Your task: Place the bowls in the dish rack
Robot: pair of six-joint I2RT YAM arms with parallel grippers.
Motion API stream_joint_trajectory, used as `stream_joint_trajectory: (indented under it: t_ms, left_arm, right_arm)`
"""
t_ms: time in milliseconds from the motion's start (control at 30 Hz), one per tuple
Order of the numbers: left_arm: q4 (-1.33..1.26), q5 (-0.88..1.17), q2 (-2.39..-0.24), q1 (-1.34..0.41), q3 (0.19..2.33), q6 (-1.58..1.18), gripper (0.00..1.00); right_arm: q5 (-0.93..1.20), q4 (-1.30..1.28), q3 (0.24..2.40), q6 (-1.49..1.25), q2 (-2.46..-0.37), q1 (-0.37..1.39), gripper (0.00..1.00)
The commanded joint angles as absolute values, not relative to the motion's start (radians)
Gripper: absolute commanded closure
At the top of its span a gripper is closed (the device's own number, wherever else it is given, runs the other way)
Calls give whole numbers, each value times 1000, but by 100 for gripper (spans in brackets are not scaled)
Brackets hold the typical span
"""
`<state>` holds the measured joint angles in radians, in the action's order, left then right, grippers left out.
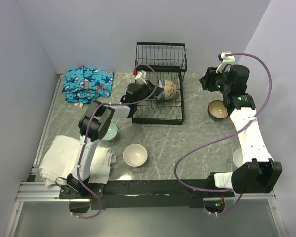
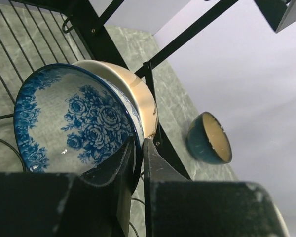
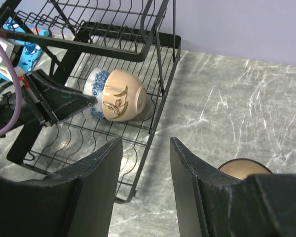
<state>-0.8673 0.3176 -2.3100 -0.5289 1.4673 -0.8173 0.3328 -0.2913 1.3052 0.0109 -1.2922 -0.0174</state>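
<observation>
We've got the left tool (image 2: pixel 139 148) pinching the rim of the blue-floral bowl (image 2: pixel 74 118), so it stands on edge in the dish rack (image 1: pixel 158 121) against the cream bowl (image 3: pixel 124 96); right tool (image 3: pixel 145 145) hangs spread wide near the dark bowl (image 1: pixel 218 109) on the worktop (image 1: pixel 197 133), probably next.

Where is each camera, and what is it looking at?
Top: high behind the arms, looking down at the dish rack, the left arm and right arm.
Left wrist: at the rack, close on the blue-flowered bowl the left fingers pinch.
Right wrist: above the table, facing the rack past the open right fingers.
All three show the cream bowl.
</observation>
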Motion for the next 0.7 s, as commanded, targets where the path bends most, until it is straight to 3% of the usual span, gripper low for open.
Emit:
stream_joint_trajectory:
  t_ms: [0, 200, 667]
  left_arm:
    - [-713, 387, -2249, -522, 1511, -732, 87]
    - [-715, 388, -2227, -520, 1497, -715, 98]
    - [-744, 523, -2240, -517, 1499, -653, 99]
  right_arm:
    - [325, -242, 1295, 5, -1244, -14, 49]
    - [316, -249, 1279, 5, -1223, -14, 49]
    - [331, -218, 1243, 2, -1218, -15, 49]
